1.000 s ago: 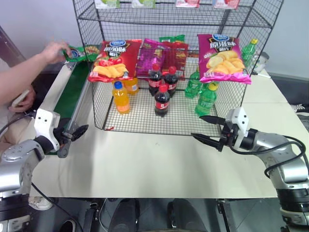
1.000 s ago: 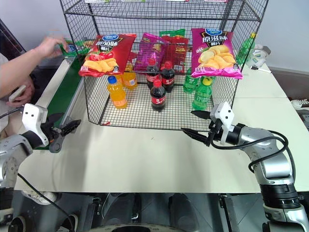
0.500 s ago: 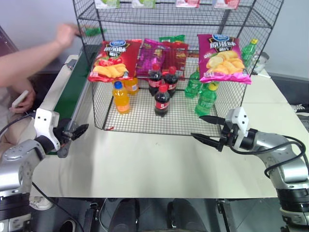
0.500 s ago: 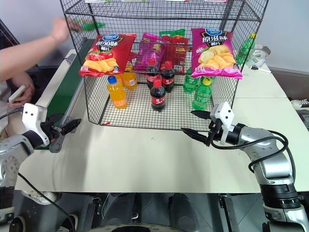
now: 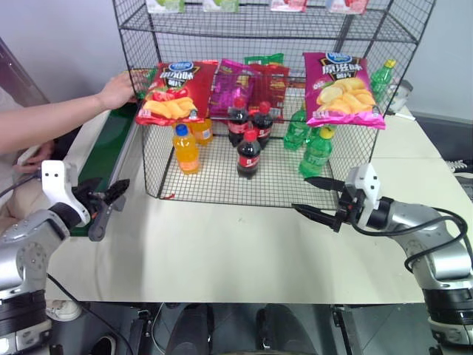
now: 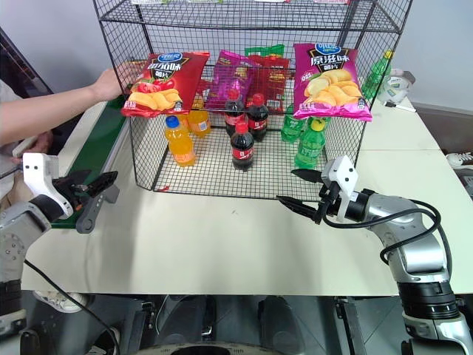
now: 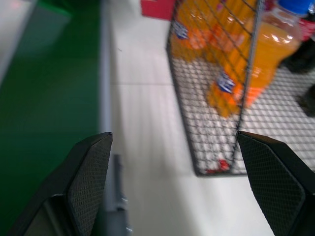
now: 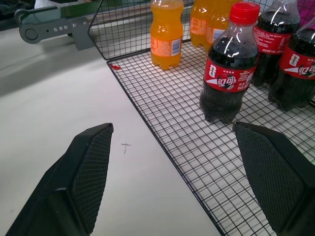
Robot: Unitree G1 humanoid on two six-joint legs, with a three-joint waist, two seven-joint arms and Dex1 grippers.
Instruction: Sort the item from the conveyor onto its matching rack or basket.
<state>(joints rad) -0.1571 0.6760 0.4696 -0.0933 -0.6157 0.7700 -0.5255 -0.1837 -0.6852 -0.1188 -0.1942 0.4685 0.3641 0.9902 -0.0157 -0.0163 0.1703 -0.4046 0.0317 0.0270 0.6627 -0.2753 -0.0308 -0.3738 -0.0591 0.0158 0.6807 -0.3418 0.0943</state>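
- Two sets of jaws spread wide, nothing between either pair: left gripper (image 5: 109, 207) and right gripper (image 5: 301, 194).
- Step in hand, by my read: waiting on the feed. Pick not started.
- Left jaws hanging just past the near end of the conveyor (image 5: 107, 144), pointing along it. Bare green belt along the left side in the left wrist view.
- Right jaws hovering over the table (image 5: 222, 244), facing the front of the rack (image 5: 148, 148), cola bottles (image 8: 226, 73) ahead to the right on the mesh floor.
- Green crisp bag (image 5: 150, 74): far ahead of the left jaws, at the far end of the belt. Just a green sliver beside a person's hand (image 5: 118, 90), mostly hidden behind the red crisp bag (image 5: 174, 92) and the rack corner. Cannot tell whether it is resting on the belt or held.
- Well out of reach of either gripper as things lie.
- Next move, as a judgement: hold off until the hand is clear and the bag sits ahead of the left jaws, then close on an edge of it.
- Likely a slippery, crushable grab: pinch lightly, avoid snagging the rail.
- After that, probably up to the crisp tier, well above the right jaws.
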